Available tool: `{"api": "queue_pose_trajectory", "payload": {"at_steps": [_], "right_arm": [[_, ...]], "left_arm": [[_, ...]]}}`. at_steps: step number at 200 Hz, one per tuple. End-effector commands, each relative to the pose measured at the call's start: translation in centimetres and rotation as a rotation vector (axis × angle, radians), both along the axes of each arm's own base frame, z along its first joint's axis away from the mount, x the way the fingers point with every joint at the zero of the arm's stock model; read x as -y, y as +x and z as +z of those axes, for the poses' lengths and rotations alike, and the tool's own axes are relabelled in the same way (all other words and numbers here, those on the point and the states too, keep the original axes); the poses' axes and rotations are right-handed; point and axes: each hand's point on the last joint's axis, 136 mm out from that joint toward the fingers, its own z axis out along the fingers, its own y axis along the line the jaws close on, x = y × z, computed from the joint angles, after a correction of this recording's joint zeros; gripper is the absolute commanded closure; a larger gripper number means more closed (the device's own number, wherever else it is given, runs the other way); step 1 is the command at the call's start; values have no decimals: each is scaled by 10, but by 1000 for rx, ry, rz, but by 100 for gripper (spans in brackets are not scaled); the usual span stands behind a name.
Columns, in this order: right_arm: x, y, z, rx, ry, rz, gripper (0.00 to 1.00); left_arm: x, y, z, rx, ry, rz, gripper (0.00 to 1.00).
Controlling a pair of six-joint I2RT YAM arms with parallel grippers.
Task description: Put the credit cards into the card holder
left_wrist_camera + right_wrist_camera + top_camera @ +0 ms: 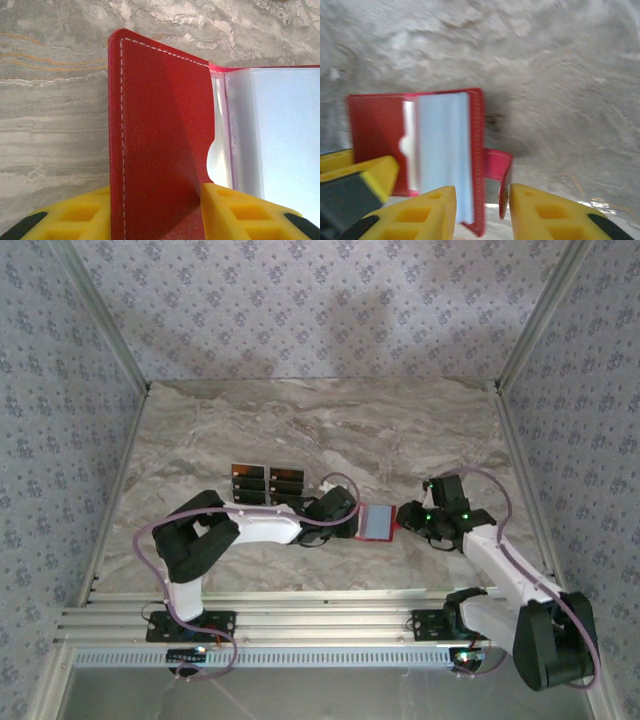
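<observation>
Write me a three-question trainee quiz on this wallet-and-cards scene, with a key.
1. True or false: the wallet lies shut.
2. Where are the black cards? A) inside the wallet B) on the table, beyond the left arm C) stacked on the wallet.
3. Fill in: the wallet's snap tab points toward the ___ arm.
Key: 1 false; 2 B; 3 right.
</observation>
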Motion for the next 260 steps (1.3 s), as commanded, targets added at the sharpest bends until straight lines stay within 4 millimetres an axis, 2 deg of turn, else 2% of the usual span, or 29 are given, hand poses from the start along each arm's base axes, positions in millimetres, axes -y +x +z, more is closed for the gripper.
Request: {"api": "queue_pose_trajectory", "payload": {"at_steps": [1, 24, 63, 120, 189, 204, 217, 234, 260], "right_arm": [[-11, 1, 28, 42, 24, 13, 63], [-26, 6, 34, 49, 46, 30, 61], [-47, 16, 15, 13, 20, 96, 59], [-41, 20, -26, -65, -20, 77, 57], [-39, 23, -60, -129, -49, 97, 57], [-36, 22, -66, -145, -55, 95, 57], [-35, 20, -70, -155, -56, 93, 57], [-34, 19, -71, -156, -55, 90, 57], [-33, 17, -72, -160, -55, 90, 57]], "left_arm": [[3, -12, 1, -16, -9, -19, 58], [5, -14, 0, -19, -7, -22, 58], [6, -17, 0, -21, -7, -26, 58], [6, -20, -2, -23, -9, -25, 58], [2, -25, -7, -33, -11, -14, 58], [-2, -25, -4, -22, -7, -5, 53], [-7, -22, 1, -1, 12, 4, 41], [-13, -17, 11, 41, 43, 7, 31], [-20, -8, 27, 102, 102, 0, 27]]}}
